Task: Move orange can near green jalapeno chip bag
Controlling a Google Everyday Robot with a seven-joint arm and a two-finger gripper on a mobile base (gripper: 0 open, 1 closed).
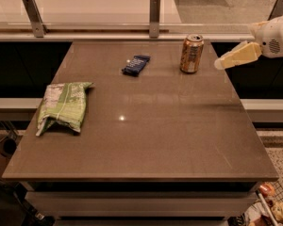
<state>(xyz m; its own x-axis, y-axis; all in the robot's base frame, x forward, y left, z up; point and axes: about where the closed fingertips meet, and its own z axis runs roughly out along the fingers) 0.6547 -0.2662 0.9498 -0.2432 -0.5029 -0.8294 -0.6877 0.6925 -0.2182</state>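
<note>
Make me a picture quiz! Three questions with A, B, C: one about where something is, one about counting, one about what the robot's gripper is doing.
1. Where does the orange can stand?
A. on the floor
B. at the table's far side, toward the right
C. on a shelf

2. How many things are on the table?
A. three
B. one
C. six

3. What is the gripper doing?
A. resting on the table
B. lifting the can
C. hanging right of the can, not touching it

Answers:
1 B, it stands upright near the far right edge.
2 A, the can, the green jalapeno chip bag and a dark blue packet.
3 C, a gap shows between them.
</note>
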